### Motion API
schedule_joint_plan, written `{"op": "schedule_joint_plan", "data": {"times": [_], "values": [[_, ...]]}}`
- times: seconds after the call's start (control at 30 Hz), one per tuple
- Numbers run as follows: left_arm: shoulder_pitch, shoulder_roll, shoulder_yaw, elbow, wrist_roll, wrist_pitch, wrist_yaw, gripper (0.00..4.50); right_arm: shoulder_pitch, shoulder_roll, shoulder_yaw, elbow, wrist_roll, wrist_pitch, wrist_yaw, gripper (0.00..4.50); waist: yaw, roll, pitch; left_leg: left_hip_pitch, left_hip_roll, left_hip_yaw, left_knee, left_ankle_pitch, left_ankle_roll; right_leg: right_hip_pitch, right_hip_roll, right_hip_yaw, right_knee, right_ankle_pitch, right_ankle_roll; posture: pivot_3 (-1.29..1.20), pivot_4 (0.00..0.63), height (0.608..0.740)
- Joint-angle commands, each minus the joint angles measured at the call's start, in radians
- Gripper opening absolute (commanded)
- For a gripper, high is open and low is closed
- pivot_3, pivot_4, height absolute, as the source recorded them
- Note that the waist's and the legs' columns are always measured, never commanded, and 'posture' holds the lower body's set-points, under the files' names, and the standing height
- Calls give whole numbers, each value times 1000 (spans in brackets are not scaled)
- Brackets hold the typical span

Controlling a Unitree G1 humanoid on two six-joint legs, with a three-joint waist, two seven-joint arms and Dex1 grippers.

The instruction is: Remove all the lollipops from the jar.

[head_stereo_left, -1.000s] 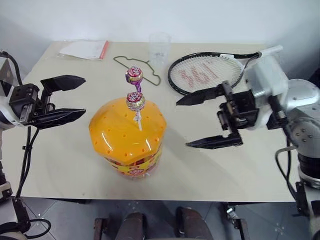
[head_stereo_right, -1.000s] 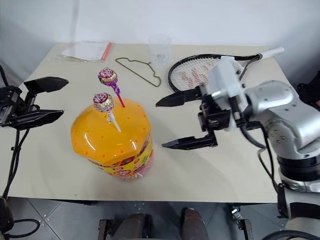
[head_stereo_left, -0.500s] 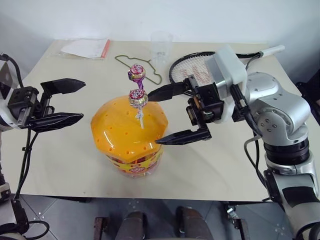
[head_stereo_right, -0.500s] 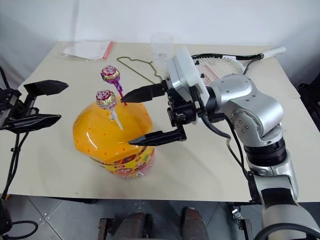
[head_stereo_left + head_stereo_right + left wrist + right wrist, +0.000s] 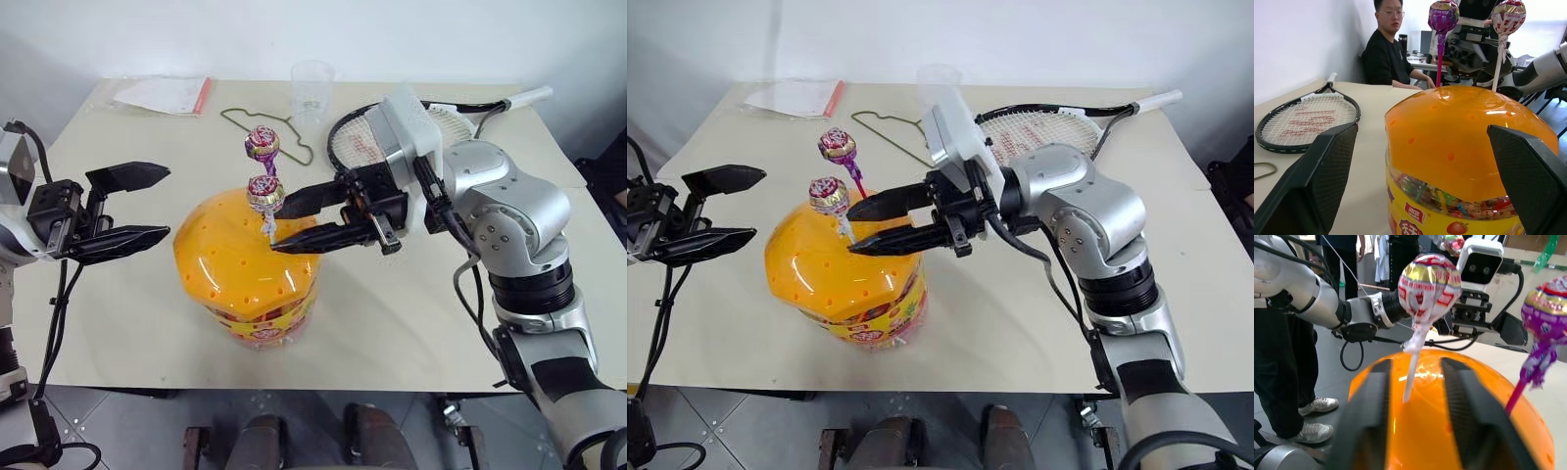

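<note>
Between the right end effector's [image 5: 279, 227] narrowed, unclosed fingers stands a white-sticked lollipop [image 5: 265, 192] above the jar [image 5: 248, 262]. Beyond it, a racket [image 5: 392, 132] lies on the beige counter [image 5: 127, 313]. Left end effector [image 5: 147, 204] gapes empty.

Glossy orange plastic jar [image 5: 247, 264]; shiny foil-wrapped lollipops [image 5: 265, 191]; matt table [image 5: 118, 313].

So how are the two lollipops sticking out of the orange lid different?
The purple-wrapped lollipop stands taller on a purple stick; the red-and-gold lollipop sits lower on a white stick. The right gripper has its fingers on either side of the white stick, while the purple one stands free behind it. Both are round, shiny and poke up from the jar.
</note>
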Motion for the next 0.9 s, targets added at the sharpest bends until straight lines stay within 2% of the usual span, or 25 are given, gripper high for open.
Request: {"op": "schedule_joint_plan", "data": {"times": [0.03, 0.3, 0.9], "values": [[-1, 7, 40, -27, -19, -19, 6, 4500, -30, 12, -8, -15, -3, -12, 13, 20, -4, 0, 0, 0, 0, 0, 0, 0, 0, 0, 0, 0, 0, 0, 0, 0, 150, 740], [-7, -3, 35, -24, -17, -29, 12, 4500, -36, 35, -6, -4, -22, -22, 28, 20, -6, 0, 0, 0, 0, 0, 0, 0, 0, 0, 0, 0, 0, 0, 0, 0, 150, 740], [-16, -29, 28, -16, -17, -31, 14, 4500, -103, 38, -90, 98, 17, -48, 87, 20, -6, 0, 0, 0, 0, 0, 0, 0, 0, 0, 0, 0, 0, 0, 0, 0, 150, 740]]}}
